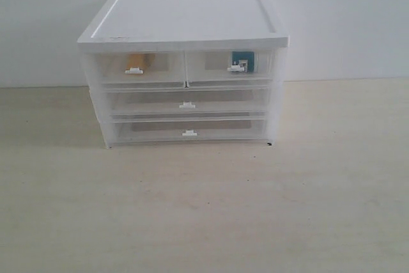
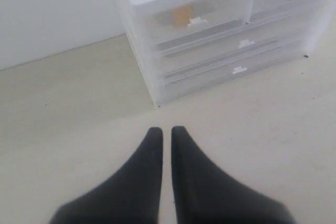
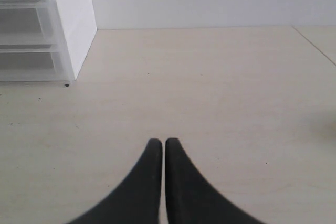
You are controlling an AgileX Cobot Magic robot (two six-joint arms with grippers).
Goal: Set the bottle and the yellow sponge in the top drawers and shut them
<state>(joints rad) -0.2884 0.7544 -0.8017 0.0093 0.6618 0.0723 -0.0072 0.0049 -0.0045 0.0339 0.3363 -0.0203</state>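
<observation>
Beige table (image 1: pixel 319 209), top drawers (image 1: pixel 160 71) front-facing

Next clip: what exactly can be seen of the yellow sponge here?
The sponge is a small yellow-orange block. It shows only as a soft blur through the translucent front of the top left drawer, which looks pushed shut. It sits inside, just behind the white clip handle, which covers its lower edge. Its surface texture and exact pose are too blurred to tell.
</observation>
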